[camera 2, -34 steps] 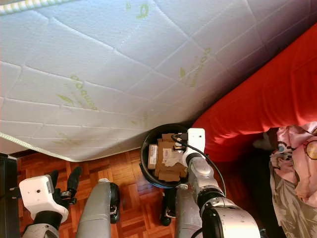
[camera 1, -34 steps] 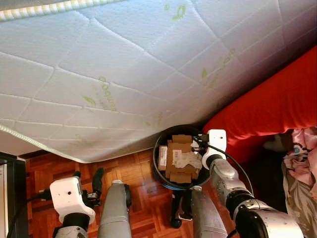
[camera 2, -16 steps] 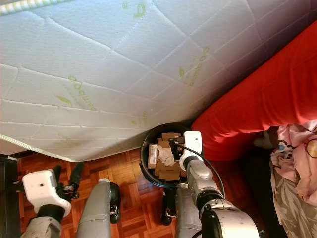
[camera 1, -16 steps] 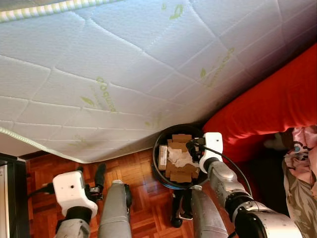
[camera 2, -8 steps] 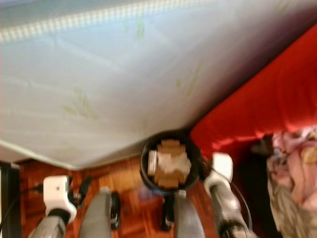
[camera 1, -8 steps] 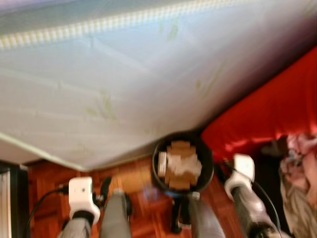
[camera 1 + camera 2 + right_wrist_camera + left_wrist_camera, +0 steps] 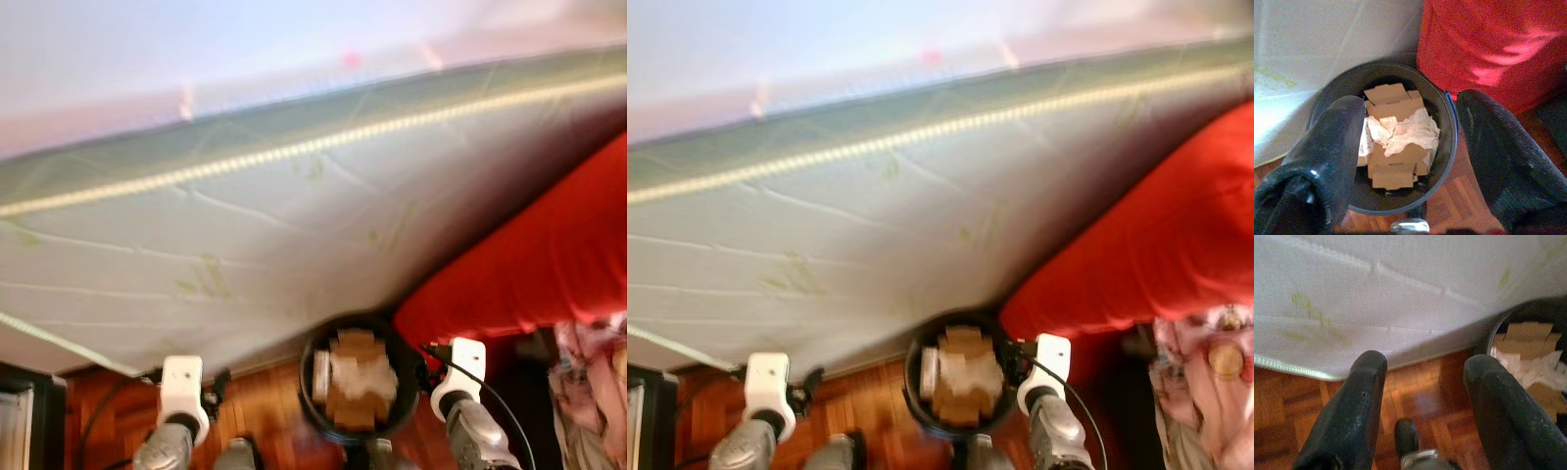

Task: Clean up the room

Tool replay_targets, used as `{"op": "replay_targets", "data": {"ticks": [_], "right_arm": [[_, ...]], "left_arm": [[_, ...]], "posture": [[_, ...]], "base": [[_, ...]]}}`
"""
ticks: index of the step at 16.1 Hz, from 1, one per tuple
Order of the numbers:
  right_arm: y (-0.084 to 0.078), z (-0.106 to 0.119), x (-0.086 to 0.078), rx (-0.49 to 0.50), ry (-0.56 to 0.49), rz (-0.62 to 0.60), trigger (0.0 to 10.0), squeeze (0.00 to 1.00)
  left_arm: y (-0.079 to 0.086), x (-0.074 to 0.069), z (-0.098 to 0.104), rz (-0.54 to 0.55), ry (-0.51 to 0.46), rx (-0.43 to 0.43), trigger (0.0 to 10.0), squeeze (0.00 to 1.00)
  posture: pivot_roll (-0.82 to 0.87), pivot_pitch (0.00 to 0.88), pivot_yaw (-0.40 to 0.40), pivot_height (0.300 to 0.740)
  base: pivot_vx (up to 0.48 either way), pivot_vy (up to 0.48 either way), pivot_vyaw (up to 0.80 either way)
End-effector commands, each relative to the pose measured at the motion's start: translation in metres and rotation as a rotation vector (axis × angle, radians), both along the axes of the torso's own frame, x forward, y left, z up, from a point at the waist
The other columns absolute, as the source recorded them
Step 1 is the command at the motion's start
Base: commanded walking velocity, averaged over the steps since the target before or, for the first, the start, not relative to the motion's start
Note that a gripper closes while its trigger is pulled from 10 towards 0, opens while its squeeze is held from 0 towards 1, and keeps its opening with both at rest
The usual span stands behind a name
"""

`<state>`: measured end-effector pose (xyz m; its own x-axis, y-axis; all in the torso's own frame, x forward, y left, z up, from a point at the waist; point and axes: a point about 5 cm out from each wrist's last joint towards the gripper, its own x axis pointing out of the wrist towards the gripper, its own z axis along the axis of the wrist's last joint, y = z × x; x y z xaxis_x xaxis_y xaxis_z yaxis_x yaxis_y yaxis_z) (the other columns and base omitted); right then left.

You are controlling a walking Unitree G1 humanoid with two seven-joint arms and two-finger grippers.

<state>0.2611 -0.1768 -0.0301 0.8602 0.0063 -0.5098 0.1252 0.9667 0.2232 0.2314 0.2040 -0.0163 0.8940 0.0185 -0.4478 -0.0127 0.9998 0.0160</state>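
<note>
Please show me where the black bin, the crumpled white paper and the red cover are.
black bin [image 7: 1445, 128], right wrist view, on its right rim
crumpled white paper [image 7: 1409, 131], right wrist view, on its middle
red cover [image 7: 1136, 255], right eye view, on its broad surface

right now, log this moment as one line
bin: holds cardboard, crumpled paper | right gripper: open, empty, above bin | left gripper: open, empty

Both silver arms carry white box-shaped wrist camera housings with black cables. Left gripper [image 7: 1422, 401] and right gripper [image 7: 1410, 161] each have two thick, matte black, rounded fingers [image 7: 1349, 416].
</note>
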Motion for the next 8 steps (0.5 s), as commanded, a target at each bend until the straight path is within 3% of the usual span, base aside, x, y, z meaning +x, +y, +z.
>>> {"op": "replay_targets", "data": {"ticks": [1, 4, 8], "right_arm": [[-0.001, -0.017, -0.020, 0.004, 0.098, -0.022, 10.0, 0.00], [-0.006, -0.028, -0.037, 0.001, 0.172, -0.049, 10.0, 0.00], [-0.014, -0.046, -0.067, -0.056, 0.310, -0.031, 10.0, 0.00]], "left_arm": [[0.004, -0.020, -0.024, 0.009, 0.131, 0.017, 10.0, 0.00], [0.002, -0.029, -0.043, 0.014, 0.251, 0.013, 10.0, 0.00], [0.006, -0.035, -0.051, 0.093, 0.310, 0.002, 10.0, 0.00]], "posture": [[0.10, 0.071, -0.027, 0.740], [0.06, 0.022, -0.016, 0.740], [0.02, 0.000, -0.007, 0.740]], "base": [[0.000, 0.000, 0.00], [0.000, 0.000, 0.00], [0.000, 0.000, 0.00]]}}
